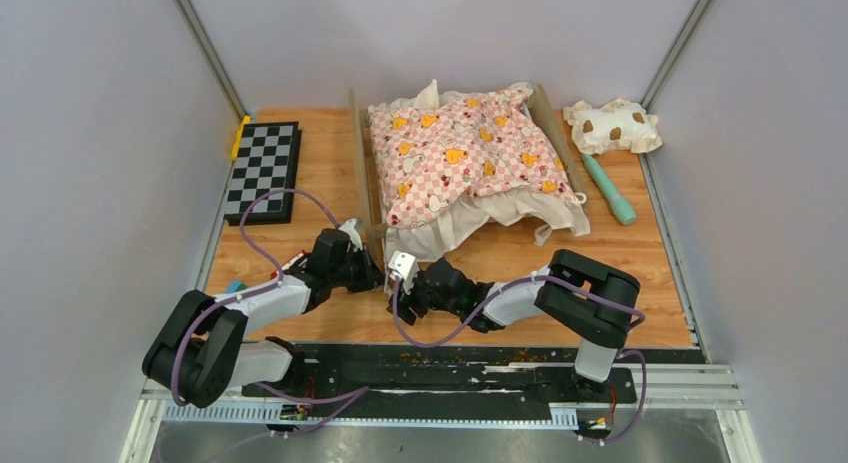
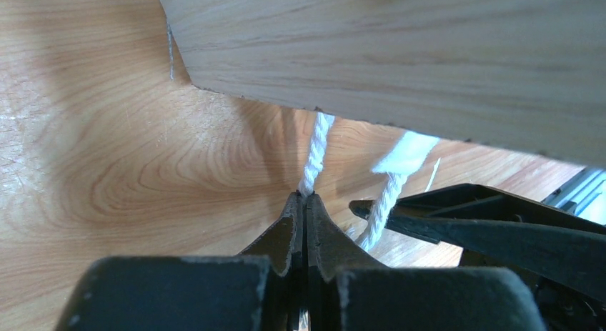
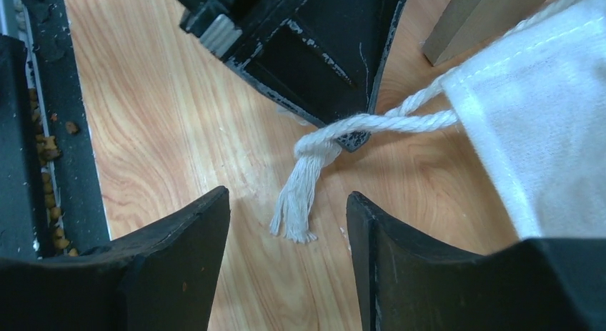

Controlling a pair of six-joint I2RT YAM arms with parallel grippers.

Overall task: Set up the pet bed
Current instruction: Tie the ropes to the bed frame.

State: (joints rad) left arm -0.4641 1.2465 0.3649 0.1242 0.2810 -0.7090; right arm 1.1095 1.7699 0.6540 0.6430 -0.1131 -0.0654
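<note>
The pet bed stands at the back middle of the table, its light-wood side rails showing under a pink checkered cushion. White fabric hangs out at its near end. My left gripper is shut on a white cord that runs up behind the bed's wooden board. My right gripper is open just to its right, with the cord's frayed end lying on the table ahead of its fingers. The cord leads to the white fabric. Both grippers meet at the bed's near left corner.
A folded chessboard lies at the back left. A spotted cream pillow and a teal stick lie at the back right. Brown crumbs sit on the black base rail by the arms.
</note>
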